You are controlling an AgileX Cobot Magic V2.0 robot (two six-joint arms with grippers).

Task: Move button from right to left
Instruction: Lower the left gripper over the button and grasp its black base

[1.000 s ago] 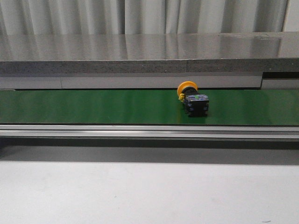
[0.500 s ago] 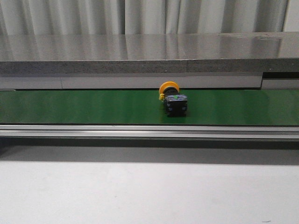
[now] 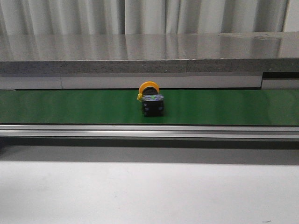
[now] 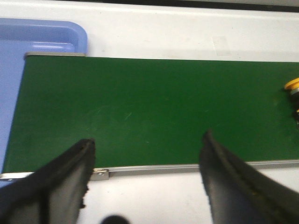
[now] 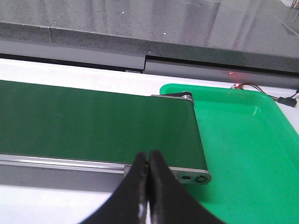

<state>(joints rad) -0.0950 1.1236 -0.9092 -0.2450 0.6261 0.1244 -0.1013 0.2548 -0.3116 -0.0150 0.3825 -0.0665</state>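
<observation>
The button (image 3: 151, 99) lay on its side on the green belt (image 3: 70, 106), almost exactly at the middle of the front view. Its round yellow mushroom cap pointed away toward the far edge of the belt, and its black boxy body faced the camera, with tiny green and blue marks on top. Nothing touched it. In the left wrist view only a sliver of the yellow cap (image 4: 293, 85) showed at the frame's edge.
</observation>
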